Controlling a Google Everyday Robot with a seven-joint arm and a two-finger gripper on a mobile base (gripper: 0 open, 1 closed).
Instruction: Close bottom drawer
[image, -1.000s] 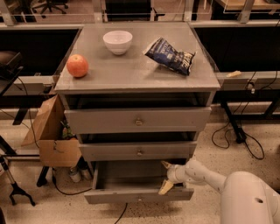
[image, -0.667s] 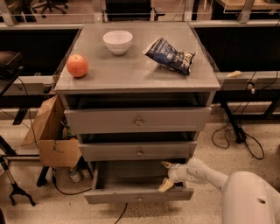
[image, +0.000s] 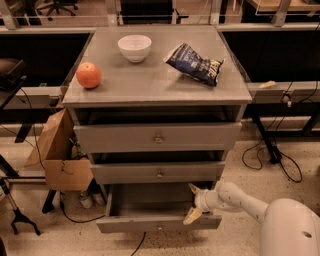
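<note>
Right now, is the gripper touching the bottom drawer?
Cannot tell. Camera view: the gripper, jaws open, overlaps the bottom drawer at its front edge; neither contact nor gap shows.

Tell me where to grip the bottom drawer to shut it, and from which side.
Grip the front panel by its top rim, near the middle, coming from above and in front. The bottom drawer stands pulled out, so that rim is free, and a central hold should push it in straight. The claw sits open at the panel's right part.
</note>
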